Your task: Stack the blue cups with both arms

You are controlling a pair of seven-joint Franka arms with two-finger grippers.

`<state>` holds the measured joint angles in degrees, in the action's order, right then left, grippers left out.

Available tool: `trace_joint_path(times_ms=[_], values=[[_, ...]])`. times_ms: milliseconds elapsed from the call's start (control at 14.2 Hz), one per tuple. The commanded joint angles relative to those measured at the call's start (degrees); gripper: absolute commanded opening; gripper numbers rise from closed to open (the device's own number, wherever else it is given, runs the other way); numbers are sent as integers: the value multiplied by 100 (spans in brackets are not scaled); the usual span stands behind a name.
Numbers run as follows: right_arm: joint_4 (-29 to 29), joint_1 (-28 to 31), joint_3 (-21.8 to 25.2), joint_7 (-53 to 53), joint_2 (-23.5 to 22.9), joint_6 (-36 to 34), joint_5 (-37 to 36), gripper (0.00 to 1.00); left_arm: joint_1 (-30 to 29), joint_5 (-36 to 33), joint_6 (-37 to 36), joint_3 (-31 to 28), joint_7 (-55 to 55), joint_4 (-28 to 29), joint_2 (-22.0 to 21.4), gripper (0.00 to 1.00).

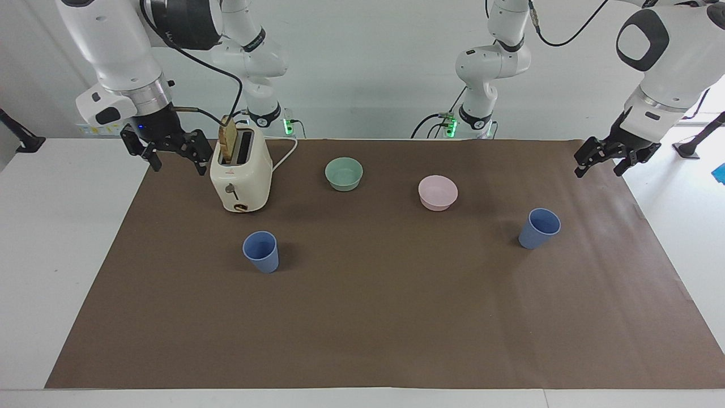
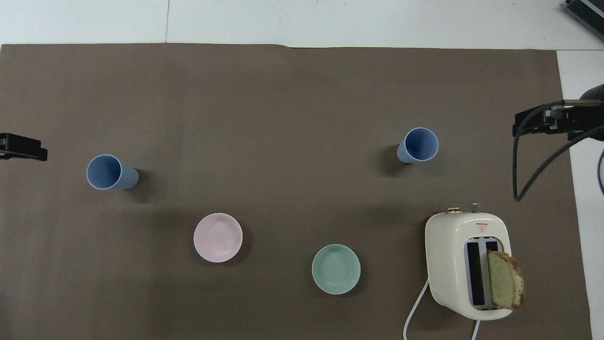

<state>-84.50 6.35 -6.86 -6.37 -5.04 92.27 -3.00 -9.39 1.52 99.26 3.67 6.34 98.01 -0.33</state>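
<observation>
Two blue cups stand upright and well apart on the brown mat that covers the counter. One blue cup is toward the right arm's end of the counter, farther from the robots than the toaster. The other blue cup is toward the left arm's end, farther from the robots than the pink bowl. The green bowl sits between the pink bowl and the toaster, near the robots' edge.

The left end effector hangs over the left arm's end of the mat, its fingers wide apart and holding nothing. In the overhead view only a black tip of it shows, cut off by the frame's edge.

The right end effector hangs farther from the robots than the toaster, over the mat's edge, also wide and holding nothing. In the overhead view it is partly cut off and partly covered by a cable.

A slice of bread stands in one slot of the toaster; its lower part is hidden inside. The toaster's cord is only partly visible.
</observation>
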Motion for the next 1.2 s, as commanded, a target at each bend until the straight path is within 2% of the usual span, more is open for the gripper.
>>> trace_joint_path(times_ms=[0,352,1126], values=[[-75,42,-26,48,56,2,-8,100,-142,-29,296,55,227,262,-56,100],[-75,42,-26,57,56,2,-8,100,-309,-29,700,55,341,710,-55,100],[-75,42,-26,48,56,2,-8,100,-414,-29,1016,55,473,1114,-108,100]])
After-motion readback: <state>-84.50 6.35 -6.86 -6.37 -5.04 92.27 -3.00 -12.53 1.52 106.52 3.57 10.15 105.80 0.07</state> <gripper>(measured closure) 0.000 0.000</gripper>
